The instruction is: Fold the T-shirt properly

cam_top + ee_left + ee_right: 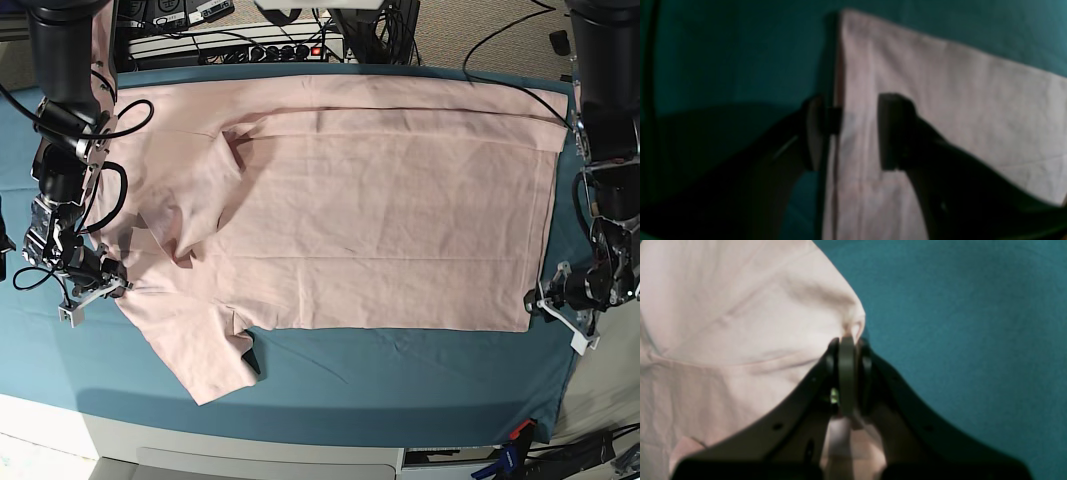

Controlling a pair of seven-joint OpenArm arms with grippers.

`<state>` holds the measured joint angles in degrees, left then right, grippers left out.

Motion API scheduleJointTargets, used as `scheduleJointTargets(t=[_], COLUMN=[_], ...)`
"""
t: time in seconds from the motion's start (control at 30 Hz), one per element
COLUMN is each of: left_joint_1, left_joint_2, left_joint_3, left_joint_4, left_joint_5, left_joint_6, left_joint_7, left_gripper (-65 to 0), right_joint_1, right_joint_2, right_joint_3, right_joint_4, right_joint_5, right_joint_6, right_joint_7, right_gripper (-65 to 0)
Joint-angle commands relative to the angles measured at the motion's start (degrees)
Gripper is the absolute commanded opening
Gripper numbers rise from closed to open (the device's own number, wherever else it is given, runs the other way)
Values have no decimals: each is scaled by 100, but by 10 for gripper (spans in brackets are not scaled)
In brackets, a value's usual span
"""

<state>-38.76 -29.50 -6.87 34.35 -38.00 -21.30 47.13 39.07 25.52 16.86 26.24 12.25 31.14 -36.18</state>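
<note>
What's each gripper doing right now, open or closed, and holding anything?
Left gripper: open, jaws straddling the edge of the T-shirt, not clamped.
Right gripper: closed, pinching a bunched edge of the T-shirt.

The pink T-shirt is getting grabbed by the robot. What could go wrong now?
The right gripper pinches only a small bit of the T-shirt edge, so the cloth might slip out when lifted. The left gripper is open across the hem; it may close on too little fabric. The sleeve already lies bunched over the body, so a fold might trap that wrinkle.
</note>
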Motion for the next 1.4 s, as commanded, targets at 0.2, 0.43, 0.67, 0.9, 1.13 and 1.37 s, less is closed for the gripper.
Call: scheduleJointTargets(t=[0.2,0.43,0.67,0.9,1.13,1.37], left_joint_1=[-203,-221,-236,-238,-328,-474], left_joint_2=[-59,68,153,151,136,138], left_joint_3=[-28,-50,-48,-48,-50,-48], left_joint_4=[-328,-562,-562,-557,-540,-535], left_joint_5=[-68,-295,-575,-575,-573,-573], left_joint_6=[-15,-234,-476,-575,-579,-612], left_joint_7=[-168,-177,-177,-354,-629,-627], left_gripper=[-396,-396,-397,-445,-536,-650], right_joint_1=[155,153,153,153,155,155], right_joint_2=[68,68,68,68,70,70], right_joint_3=[7,7,7,7,7,7], right_joint_4=[70,70,70,70,70,70], right_joint_5=[13,13,11,13,15,17], right_joint_6=[17,17,17,15,15,17], right_joint_7=[-22,-22,-24,-17,55,107], right_gripper=[-650,-650,-650,-650,-650,-650])
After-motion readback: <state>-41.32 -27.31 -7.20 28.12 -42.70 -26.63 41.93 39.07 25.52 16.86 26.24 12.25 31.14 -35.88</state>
